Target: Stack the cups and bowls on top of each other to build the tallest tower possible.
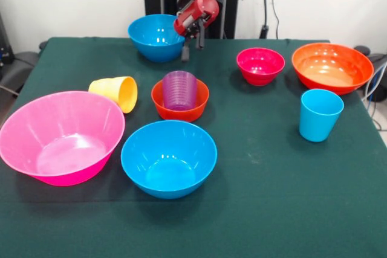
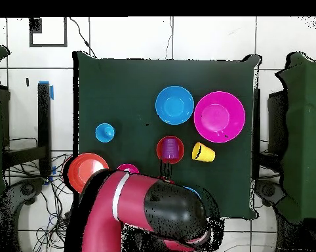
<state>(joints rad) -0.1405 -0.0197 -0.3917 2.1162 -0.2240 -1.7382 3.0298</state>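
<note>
My gripper (image 1: 192, 48) hangs open and empty at the table's far side, just right of a blue bowl (image 1: 156, 36). The purple cup (image 1: 179, 89) lies on its side inside the small orange-red bowl (image 1: 179, 112) mid-table; the pair also shows in the overhead view (image 2: 170, 149). The yellow cup (image 1: 115, 92) lies on its side to their left. The light blue cup (image 1: 319, 114) stands upright alone at the right. The small magenta bowl (image 1: 260, 64) and the wide orange bowl (image 1: 331, 66) sit at the far right. The big pink bowl (image 1: 60, 136) and a second blue bowl (image 1: 168, 157) sit at the front.
In the overhead view the arm (image 2: 147, 210) covers the far blue bowl and part of the magenta bowl (image 2: 126, 168). Dark green cloth (image 1: 272, 197) covers the table. The robot's pedestal stands behind the far edge.
</note>
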